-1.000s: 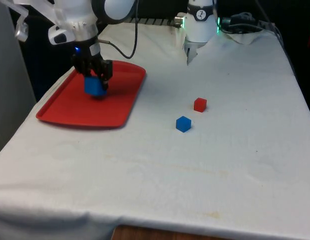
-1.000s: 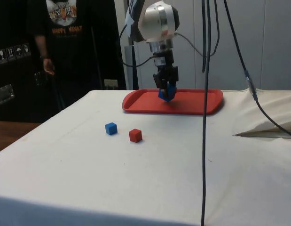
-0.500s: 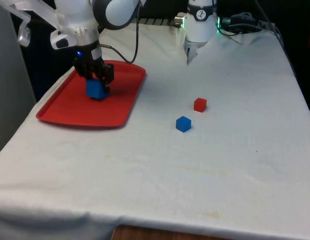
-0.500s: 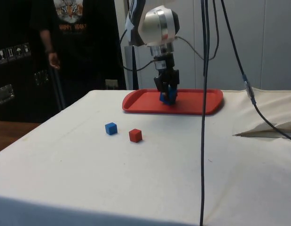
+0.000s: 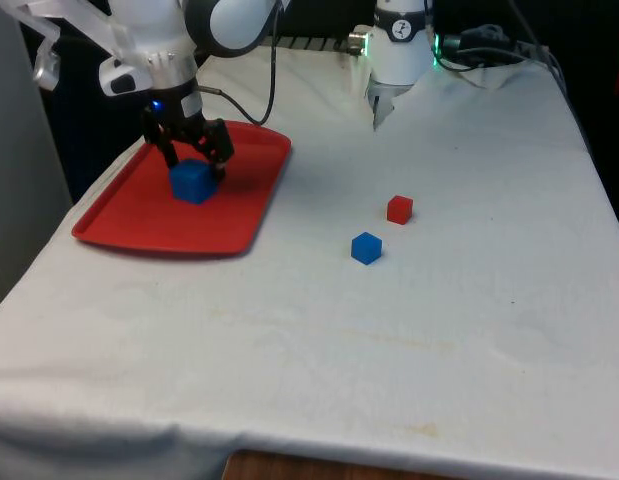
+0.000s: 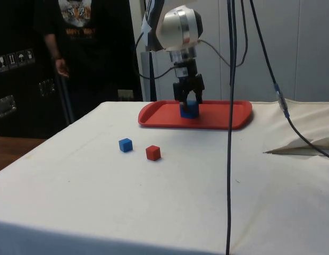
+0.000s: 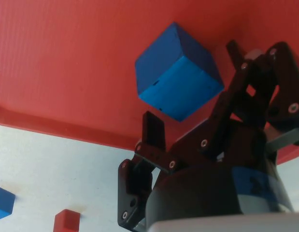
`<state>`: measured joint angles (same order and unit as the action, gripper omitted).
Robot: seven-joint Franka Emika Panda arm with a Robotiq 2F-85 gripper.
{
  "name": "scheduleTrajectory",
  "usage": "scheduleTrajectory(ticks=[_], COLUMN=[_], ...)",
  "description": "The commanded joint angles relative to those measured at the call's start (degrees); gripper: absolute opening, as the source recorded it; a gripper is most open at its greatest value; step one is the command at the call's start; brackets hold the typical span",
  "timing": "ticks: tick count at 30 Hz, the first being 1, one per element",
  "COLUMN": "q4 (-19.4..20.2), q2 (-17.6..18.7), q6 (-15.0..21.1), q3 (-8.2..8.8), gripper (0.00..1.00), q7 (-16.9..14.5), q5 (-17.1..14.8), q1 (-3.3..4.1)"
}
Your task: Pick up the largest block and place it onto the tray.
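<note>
My hand (image 5: 192,152) hangs just above the large blue block (image 5: 192,182), fingers spread apart and gripping nothing; in the wrist view the block (image 7: 178,72) sits free between and beyond my fingertips (image 7: 153,131). The block rests on the red tray (image 5: 139,225), near the middle of it, and the tray lies along one side edge of the table near the far corner. So I judge the placing itself done, and what is left is to get clear.

The risk now is snagging: my fingers straddle the block closely, so if I lift off at a slant or twist, a fingertip could catch a corner and tip or drag it toward the tray's rim. A straight rise should avoid that.

My wrist points down, nearly vertical, with the arm reaching in from the far end. The small red block (image 5: 399,209) and small blue block (image 5: 366,247) lie well apart from me, mid-table.
</note>
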<state>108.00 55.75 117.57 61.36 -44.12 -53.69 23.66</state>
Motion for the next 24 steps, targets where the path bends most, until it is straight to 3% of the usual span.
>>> scheduleTrajectory(ticks=[1,6,14,15,18,21,22,24], q4=[0.0,0.0,0.29,0.06,0.34,0.34,0.29,0.29], q2=[-0.11,0.0,-1.55,-1.2,-1.95,-2.12,-2.41,-2.52], q6=[-0.17,0.0,-2.46,-2.41,-3.5,-4.07,-4.64,-5.21], q3=[0.06,0.11,3.78,3.61,5.39,6.13,6.99,7.79], gripper=[1.0,1.0,1.0,1.0,1.0,1.0,1.0,1.0], q7=[-0.06,0.0,-0.29,-0.23,-0.4,-0.4,-0.4,-0.46], q5=[0.11,0.0,0.52,0.11,0.63,0.63,0.74,0.74], q1=[0.0,0.06,2.35,2.12,3.38,3.84,4.41,4.87])
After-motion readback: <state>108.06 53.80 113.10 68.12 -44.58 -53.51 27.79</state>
